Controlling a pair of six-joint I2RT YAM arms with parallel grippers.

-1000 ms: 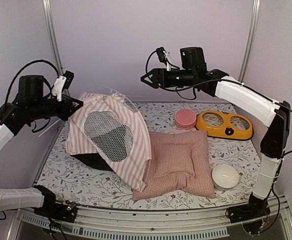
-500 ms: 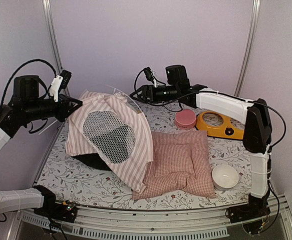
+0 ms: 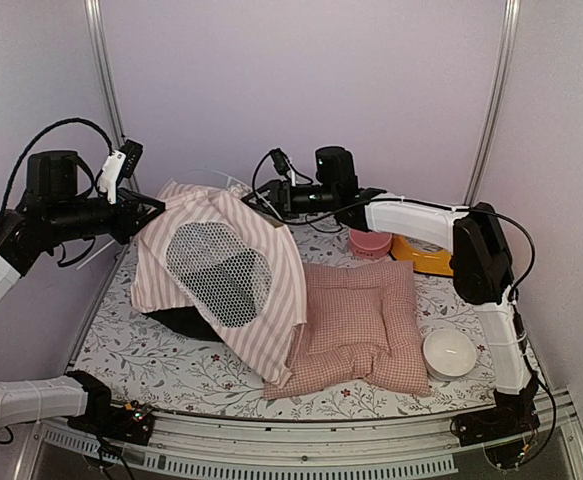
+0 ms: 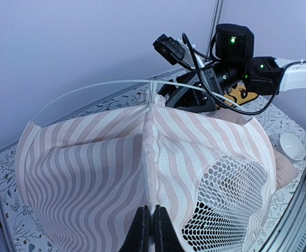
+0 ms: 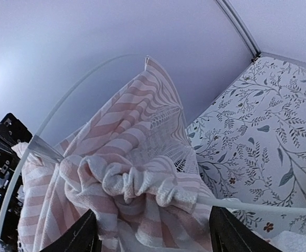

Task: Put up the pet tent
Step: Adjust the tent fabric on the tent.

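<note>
The pet tent, pink-and-white striped with an oval black mesh window, stands half raised at the left of the floral mat. My left gripper is at its upper left edge; in the left wrist view it is shut on the tent's white seam. My right gripper is at the tent's back top corner. In the right wrist view it is open, its fingers wide on either side of bunched fabric on a thin white pole.
A pink checked cushion lies right of the tent, touching it. A white bowl sits at the front right. A pink dish and a yellow feeder sit at the back right, partly behind my right arm. Walls close in at the back and sides.
My right arm has swung left and down from mid-air to the tent's back top corner. The left gripper has kept its hold and barely moved.
</note>
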